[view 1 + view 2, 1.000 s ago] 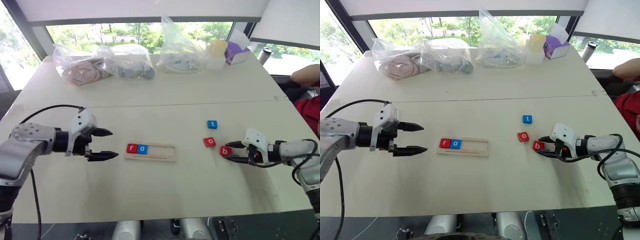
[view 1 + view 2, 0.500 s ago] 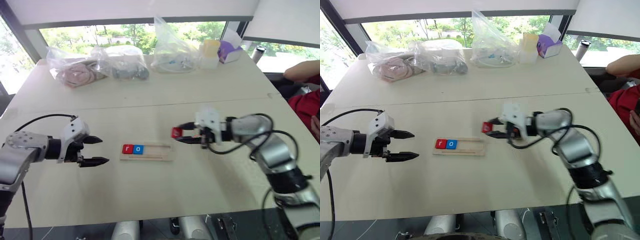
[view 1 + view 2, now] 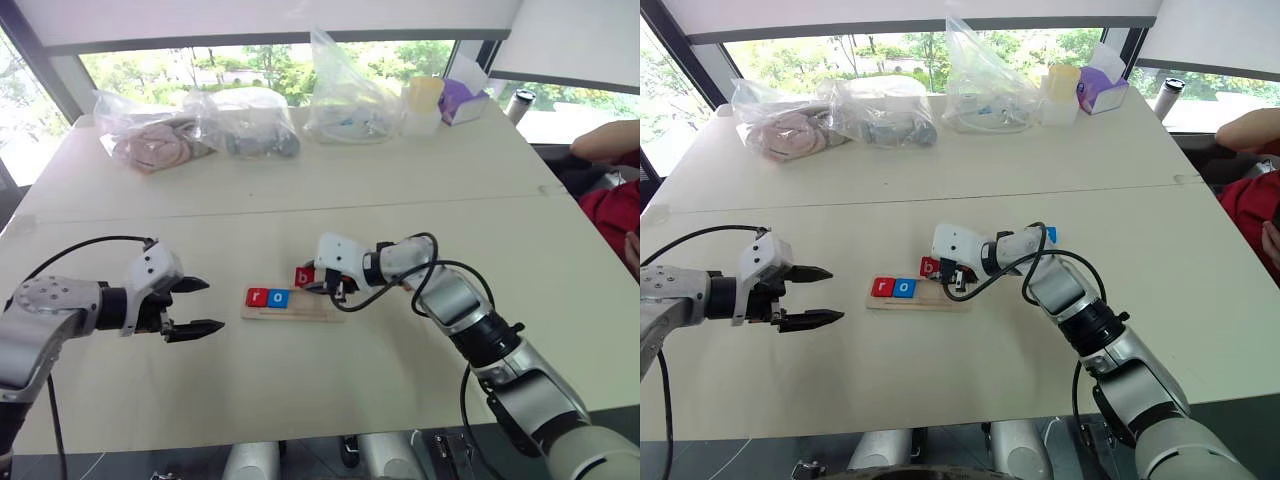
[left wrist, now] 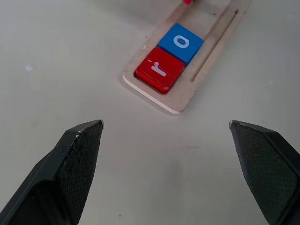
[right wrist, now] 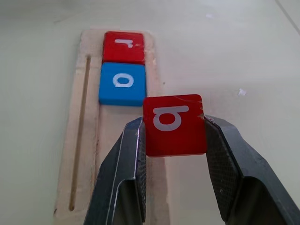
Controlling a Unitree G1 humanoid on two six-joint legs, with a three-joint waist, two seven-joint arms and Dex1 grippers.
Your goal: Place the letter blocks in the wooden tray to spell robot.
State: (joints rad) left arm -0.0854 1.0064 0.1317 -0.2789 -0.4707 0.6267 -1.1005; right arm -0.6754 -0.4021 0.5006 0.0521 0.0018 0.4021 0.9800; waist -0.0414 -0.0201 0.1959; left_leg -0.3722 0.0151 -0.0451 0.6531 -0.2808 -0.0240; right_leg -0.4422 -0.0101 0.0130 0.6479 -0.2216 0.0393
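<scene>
The wooden tray (image 3: 322,304) lies mid-table with a red r block (image 3: 257,296) and a blue o block (image 3: 279,297) at its left end. My right gripper (image 3: 308,280) is shut on the red b block (image 5: 174,124), holding it tilted just above the tray beside the blue o (image 5: 123,83). The empty part of the tray (image 5: 89,140) runs on under the gripper. Left of the tray, my left gripper (image 3: 212,305) hovers open and empty, pointing at the tray's left end (image 4: 187,93). A blue tile (image 3: 1049,234) peeks from behind my right arm; its letter is hidden.
Clear plastic bags (image 3: 240,125) with soft contents line the table's far side, along with a yellow cup (image 3: 424,95) and a purple box (image 3: 462,100). A person's arm (image 3: 605,145) and red sleeve (image 3: 615,215) are at the right edge.
My right arm swung left across the table, carrying the b block from the right side to just above the tray beside the o. The left gripper stayed about where it was, still open.
</scene>
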